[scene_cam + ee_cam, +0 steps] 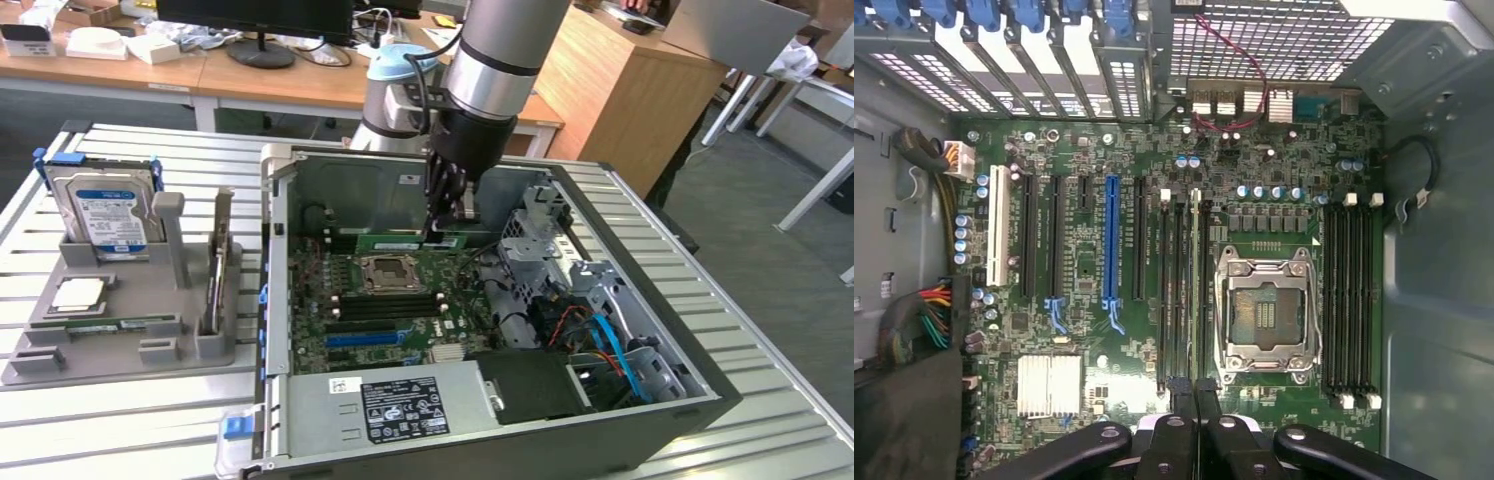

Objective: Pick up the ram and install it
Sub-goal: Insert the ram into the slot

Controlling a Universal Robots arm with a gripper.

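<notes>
Grey plastic tray (134, 352) on the exterior view's left holds a spare green memory stick (114, 325) lying flat. Inside the open metal computer case (387, 190), the gripper (450, 232) (1194, 388) has its jaws pinched on the ram (394, 243) (1194, 280), a long, thin green circuit-board stick. It stands edge-down along the black slots beside the silver processor socket (396, 270) (1266, 310). The pickup looks done; whether the stick is seated I cannot tell.

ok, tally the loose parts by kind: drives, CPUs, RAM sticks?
hard drive: 1
processor chip: 1
ram sticks: 2, the held ram in the gripper, the spare ram lying on the grey holder
Total: 4
</notes>
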